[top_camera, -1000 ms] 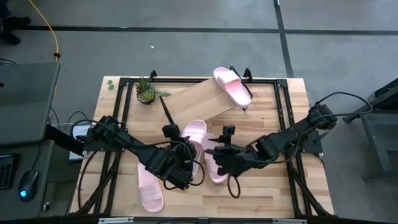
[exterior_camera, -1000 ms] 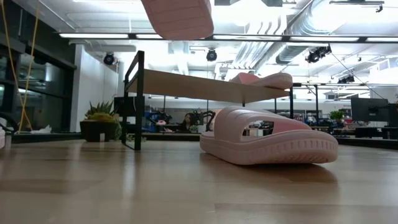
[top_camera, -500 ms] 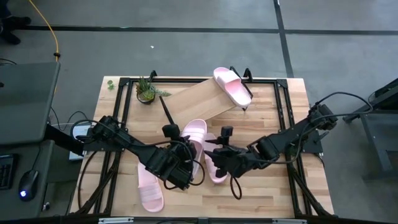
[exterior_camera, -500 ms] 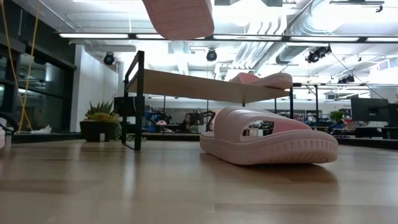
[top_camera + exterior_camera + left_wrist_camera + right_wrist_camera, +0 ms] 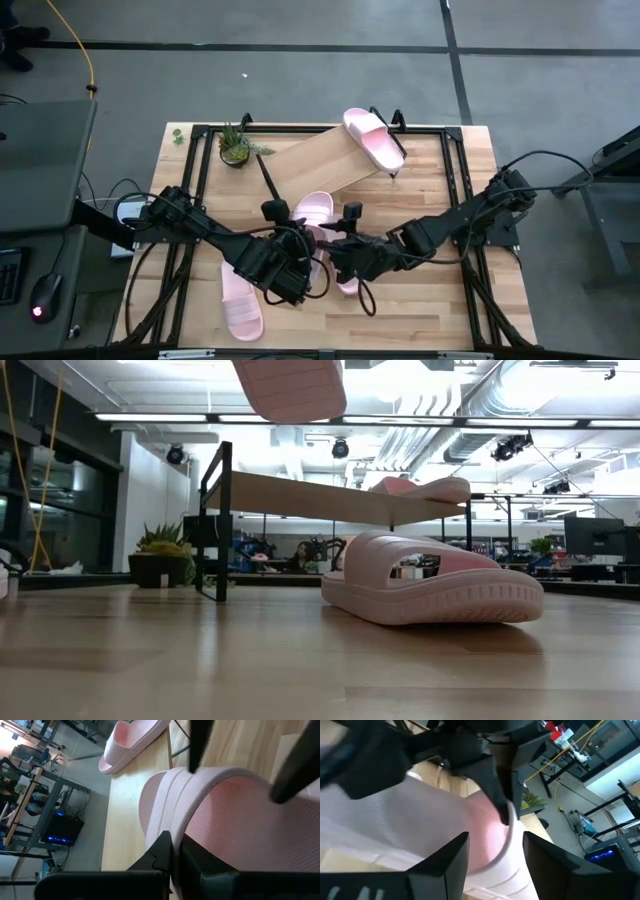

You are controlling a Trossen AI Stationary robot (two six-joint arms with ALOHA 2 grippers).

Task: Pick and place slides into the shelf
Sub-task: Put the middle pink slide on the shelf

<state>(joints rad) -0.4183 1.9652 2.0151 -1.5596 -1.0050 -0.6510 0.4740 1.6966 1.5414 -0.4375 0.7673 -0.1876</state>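
Observation:
Several pale pink slides show. One slide (image 5: 374, 138) lies on the right end of the slanted wooden shelf (image 5: 320, 160), also seen in the low view (image 5: 425, 488). Another slide (image 5: 240, 302) lies on the table near the front edge. A third slide (image 5: 430, 590) rests sole-down on the table, partly under my right arm (image 5: 346, 285). The fourth slide (image 5: 312, 215) is held up by my left gripper (image 5: 303, 258), and its sole shows high in the low view (image 5: 290, 385). My right gripper (image 5: 336, 250) is open, with its fingers on either side of that slide's rim (image 5: 490, 845). My left gripper (image 5: 172, 847) pinches the lifted slide's strap edge between its two shut fingers. The slide hangs clear of the table, high above it in the low view. My right gripper's fingers (image 5: 445, 865) straddle the same slide; whether they touch it, I cannot tell.
A small potted plant (image 5: 234, 148) stands at the shelf's far left corner. The thin black metal frame (image 5: 200, 135) runs along the table's edges. Cables trail from both arms. Bare wood shows at the table's right side (image 5: 440, 300) and on the shelf's left part.
My right gripper has moved toward the table's left, closing in on the slide held by my left gripper, until its fingers reach that slide. The left gripper and the lifted slide have stayed nearly in place.

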